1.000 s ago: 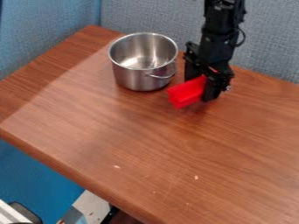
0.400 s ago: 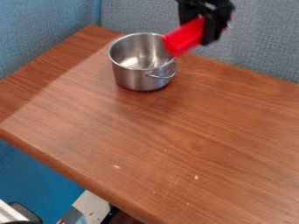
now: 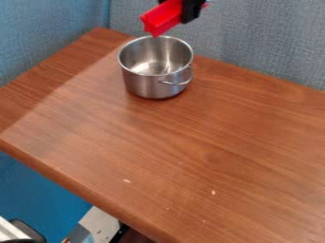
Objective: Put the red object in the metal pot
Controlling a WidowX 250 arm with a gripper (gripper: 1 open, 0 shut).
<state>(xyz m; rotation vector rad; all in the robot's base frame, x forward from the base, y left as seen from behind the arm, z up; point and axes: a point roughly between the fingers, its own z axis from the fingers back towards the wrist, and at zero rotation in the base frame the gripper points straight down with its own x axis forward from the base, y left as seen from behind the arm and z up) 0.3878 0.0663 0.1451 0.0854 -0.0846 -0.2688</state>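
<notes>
The red object (image 3: 160, 17), a bright red block, hangs tilted in the air at the top of the camera view, above the far rim of the metal pot. My gripper (image 3: 184, 10) is shut on the block's right end; only its black fingertips show at the frame's top edge. The metal pot (image 3: 152, 84) is a shiny round steel pot with a small side handle. It stands upright on the far part of the wooden table, and nothing shows inside it.
The brown wooden table (image 3: 191, 152) runs from the pot toward the near edge, which drops off at the lower left. A blue wall (image 3: 273, 38) rises close behind the table.
The gripper has lifted the red block off the table to the right of the pot. It has carried the block up and leftward until it hangs over the pot.
</notes>
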